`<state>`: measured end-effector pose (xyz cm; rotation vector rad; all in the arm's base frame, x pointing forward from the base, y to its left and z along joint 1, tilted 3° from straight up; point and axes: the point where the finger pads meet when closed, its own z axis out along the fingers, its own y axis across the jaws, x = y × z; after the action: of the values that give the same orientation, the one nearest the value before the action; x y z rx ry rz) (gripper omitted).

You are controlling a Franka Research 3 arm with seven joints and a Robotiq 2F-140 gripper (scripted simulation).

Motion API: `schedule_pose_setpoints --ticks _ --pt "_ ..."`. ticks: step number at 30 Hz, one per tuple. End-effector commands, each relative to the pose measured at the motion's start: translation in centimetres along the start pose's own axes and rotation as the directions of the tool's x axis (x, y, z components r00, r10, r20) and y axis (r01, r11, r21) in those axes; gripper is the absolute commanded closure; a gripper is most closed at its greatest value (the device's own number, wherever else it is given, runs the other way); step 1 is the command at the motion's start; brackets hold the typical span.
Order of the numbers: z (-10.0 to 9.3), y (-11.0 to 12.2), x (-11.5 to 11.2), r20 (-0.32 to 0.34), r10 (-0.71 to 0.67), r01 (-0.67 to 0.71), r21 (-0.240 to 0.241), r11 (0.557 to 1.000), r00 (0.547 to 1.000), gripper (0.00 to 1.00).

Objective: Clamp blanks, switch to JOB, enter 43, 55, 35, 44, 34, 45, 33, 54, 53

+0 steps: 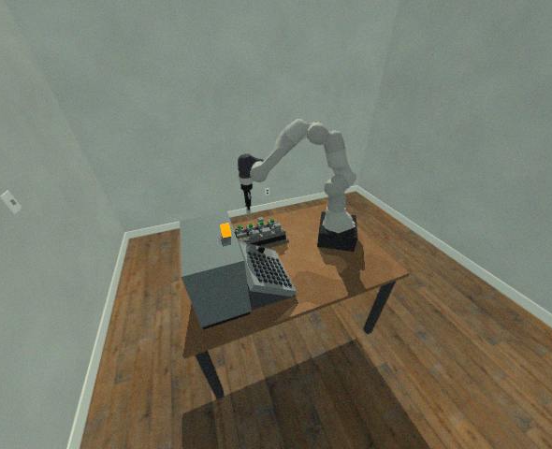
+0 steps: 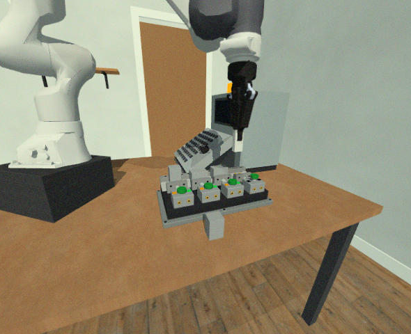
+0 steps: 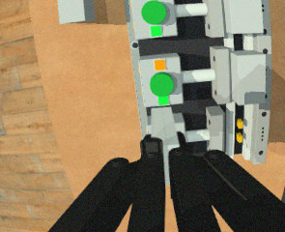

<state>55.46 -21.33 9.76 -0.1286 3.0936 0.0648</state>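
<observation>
My gripper (image 1: pixel 248 209) (image 2: pixel 238 139) (image 3: pixel 161 123) is shut and empty, pale fingertips together, above the fourth station's valve block (image 2: pixel 253 186), which they partly hide in the wrist view. That block's lenses look dark. Amber and green lenses are lit on the other three blocks. Blanks lie on the third station (image 2: pixel 219 171) (image 3: pixel 249 63), the second station (image 2: pixel 199 175) (image 3: pixel 244 15) and the first station (image 2: pixel 175 172); the first looks narrower. The fourth station's rails (image 3: pixel 247 130) hold no blank. The fourth blank (image 2: pixel 214 227) (image 3: pixel 73 11) is on the table. The amber lamp (image 1: pixel 225 230) (image 2: pixel 229 88) is lit.
The keyboard (image 1: pixel 268 270) (image 2: pixel 192 145), with no key visibly lit, slopes beside the grey cabinet (image 1: pixel 210 251) (image 2: pixel 265 125). The black selector knob (image 1: pixel 260 250) (image 2: pixel 202 148) is at its end near the vises; its setting is unreadable. The robot's base stands across the table.
</observation>
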Motion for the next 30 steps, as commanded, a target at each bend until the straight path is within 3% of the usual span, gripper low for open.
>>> schedule_pose_setpoints --ticks 1,15,17,19,23,24,30 --pt "-1.1 0.2 0.4 -0.014 -0.025 0.024 -0.011 1.000 1.000 1.00" --pt "-2.3 0.1 0.5 -0.014 -0.024 0.024 -0.011 1.000 1.000 1.00" --pt "-2.4 -2.3 2.5 -0.015 -0.015 0.015 -0.010 1.000 1.000 1.00" --pt "-2.4 -6.0 6.1 -0.015 0.004 -0.004 -0.010 1.000 1.000 1.00" --pt "-2.4 -10.3 11.2 -0.015 0.022 -0.022 -0.012 1.000 1.000 1.00" --pt "-2.4 -10.3 11.2 -0.015 0.022 -0.022 -0.012 1.000 1.000 0.60" --pt "-2.4 -10.3 11.2 -0.015 0.022 -0.022 -0.012 1.000 1.000 0.60"
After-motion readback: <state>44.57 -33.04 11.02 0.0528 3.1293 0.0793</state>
